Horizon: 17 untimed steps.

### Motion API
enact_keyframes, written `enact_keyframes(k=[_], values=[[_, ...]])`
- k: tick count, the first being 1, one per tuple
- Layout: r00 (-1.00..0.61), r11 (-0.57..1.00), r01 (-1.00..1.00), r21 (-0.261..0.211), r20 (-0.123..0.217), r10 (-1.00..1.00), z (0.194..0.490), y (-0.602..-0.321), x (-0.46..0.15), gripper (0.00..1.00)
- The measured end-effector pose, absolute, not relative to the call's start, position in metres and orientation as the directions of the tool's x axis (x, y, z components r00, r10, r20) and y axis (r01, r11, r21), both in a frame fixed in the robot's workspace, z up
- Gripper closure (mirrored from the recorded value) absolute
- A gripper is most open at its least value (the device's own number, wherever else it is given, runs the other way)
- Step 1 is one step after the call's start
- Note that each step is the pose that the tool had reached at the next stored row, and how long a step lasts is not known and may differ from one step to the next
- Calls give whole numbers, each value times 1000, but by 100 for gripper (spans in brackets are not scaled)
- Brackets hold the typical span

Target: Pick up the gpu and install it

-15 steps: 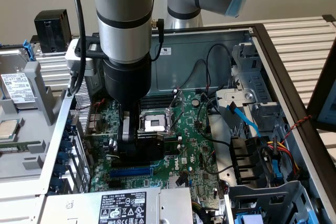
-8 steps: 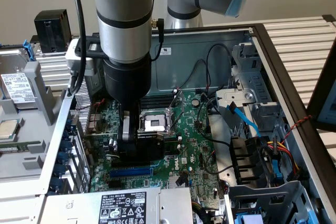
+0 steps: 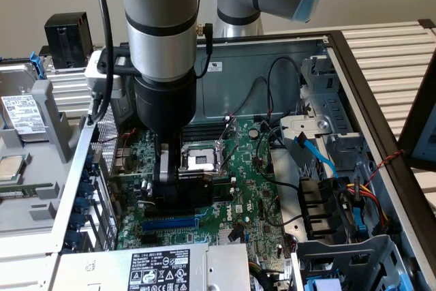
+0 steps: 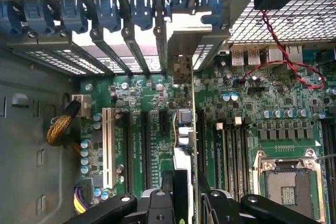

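**My claw (image 3: pixel 170 176) has the gpu (image 3: pixel 189 190)**

I see the claw closed tight on the gpu, holding it from above. The gpu stands on its thin edge between the two fingers (image 4: pixel 157 205), low over the green motherboard (image 3: pixel 253 192). Its silver end is near the case's back wall (image 4: pixel 131 30).

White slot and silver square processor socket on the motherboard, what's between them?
In the wrist view, black slots and the small green gpu card, edge-on in the claw.

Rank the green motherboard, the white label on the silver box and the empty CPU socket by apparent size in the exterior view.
1. motherboard
2. white label, though it lies nearest the camera, which flatters it
3. CPU socket
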State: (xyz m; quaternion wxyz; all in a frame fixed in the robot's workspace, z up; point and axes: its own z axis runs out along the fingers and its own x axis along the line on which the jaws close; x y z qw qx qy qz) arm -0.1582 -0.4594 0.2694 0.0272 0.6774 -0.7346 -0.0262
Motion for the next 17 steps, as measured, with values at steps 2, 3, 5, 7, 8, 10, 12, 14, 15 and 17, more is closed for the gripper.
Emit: enact_keyframes(k=[2,3,5,7,8,10,12,14,15,17], values=[[-78,78,-994,75,5,-997,269,-459,-158,73],[-78,78,-994,75,4,-997,269,-459,-158,73],[-77,77,-994,75,4,-997,269,-459,-158,73],[-75,76,-994,76,5,-997,269,-459,-158,73],[-75,75,-994,76,5,-997,269,-459,-158,73],[-74,74,-994,76,5,-997,269,-459,-158,73],[-72,73,-994,77,5,-997,269,-459,-158,73],[-71,71,-994,78,5,-997,268,-459,-158,73],[-70,70,-994,78,5,-998,268,-459,-158,73],[-70,70,-994,79,5,-998,267,-459,-159,73]])
